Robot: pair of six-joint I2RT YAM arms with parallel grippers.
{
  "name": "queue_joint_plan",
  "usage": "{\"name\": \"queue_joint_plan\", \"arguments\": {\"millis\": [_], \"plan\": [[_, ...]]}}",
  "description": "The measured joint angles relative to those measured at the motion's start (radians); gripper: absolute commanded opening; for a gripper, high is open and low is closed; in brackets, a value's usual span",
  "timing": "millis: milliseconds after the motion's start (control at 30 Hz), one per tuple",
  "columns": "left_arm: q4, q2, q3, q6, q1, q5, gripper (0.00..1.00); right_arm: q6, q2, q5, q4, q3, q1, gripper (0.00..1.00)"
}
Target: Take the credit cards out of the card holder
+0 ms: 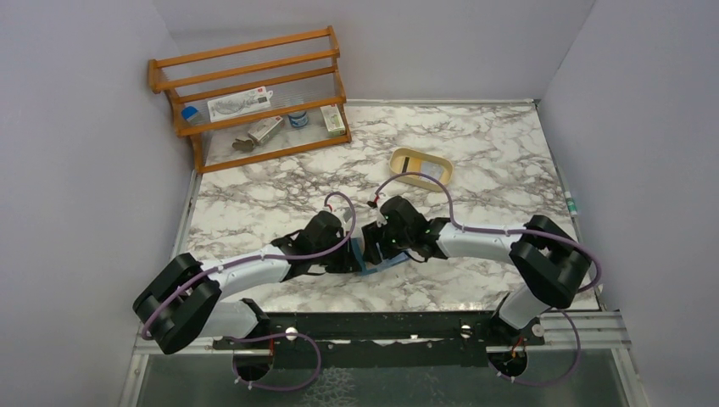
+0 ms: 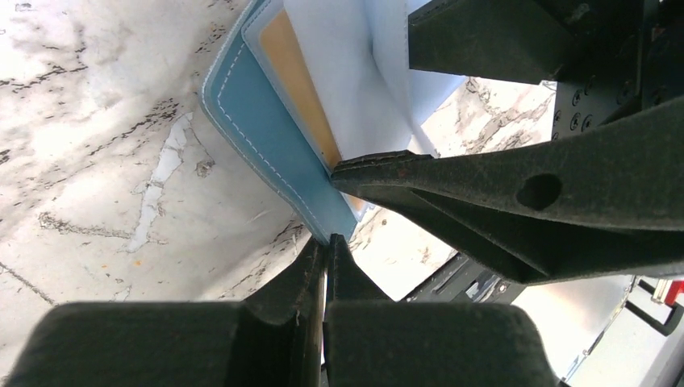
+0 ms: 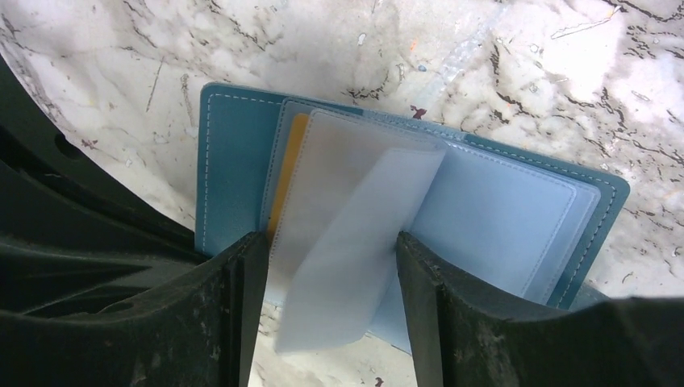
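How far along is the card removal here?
Done: the holder lies open, its corner pinched by the shut left gripper. In hand: the right gripper, jaws apart, straddles the clear sleeves. Left: an orange card sits inside a sleeve, and no card lies loose beside the holder in view. What the tray holds is too small to tell.

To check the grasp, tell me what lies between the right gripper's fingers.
The right wrist view shows clear plastic sleeves, fanned up from the open card holder, spanning the gap of the right gripper. Its jaws stand apart on either side of them.
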State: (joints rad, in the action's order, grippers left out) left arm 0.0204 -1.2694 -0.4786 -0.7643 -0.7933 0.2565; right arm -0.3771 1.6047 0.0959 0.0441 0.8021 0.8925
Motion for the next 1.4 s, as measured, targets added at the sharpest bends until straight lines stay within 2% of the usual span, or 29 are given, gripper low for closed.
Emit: {"name": "queue_joint_plan", "arguments": {"millis": [200, 400, 833, 1200, 1300, 1400], "plan": [[0.004, 0.010, 0.000, 0.001, 0.000, 0.000, 0.00, 0.000, -0.010, 0.051, -0.027, -0.023, -0.030, 0.64], [0.004, 0.010, 0.000, 0.003, 0.000, 0.000, 0.00, 0.004, -0.012, 0.018, -0.007, -0.016, -0.032, 0.64], [-0.018, 0.009, 0.000, 0.007, 0.002, 0.000, 0.00, 0.027, -0.029, -0.198, 0.147, 0.041, -0.032, 0.65], [-0.012, 0.009, 0.001, 0.010, 0.006, 0.005, 0.00, -0.016, -0.045, -0.537, 0.422, 0.162, -0.068, 0.65], [-0.016, 0.007, 0.006, 0.011, 0.007, 0.005, 0.00, -0.002, -0.092, -0.484, 0.380, 0.136, -0.068, 0.65], [-0.029, 0.005, 0.022, 0.011, 0.007, 0.005, 0.00, 0.013, -0.212, -0.305, 0.279, 0.043, -0.068, 0.65]]}}
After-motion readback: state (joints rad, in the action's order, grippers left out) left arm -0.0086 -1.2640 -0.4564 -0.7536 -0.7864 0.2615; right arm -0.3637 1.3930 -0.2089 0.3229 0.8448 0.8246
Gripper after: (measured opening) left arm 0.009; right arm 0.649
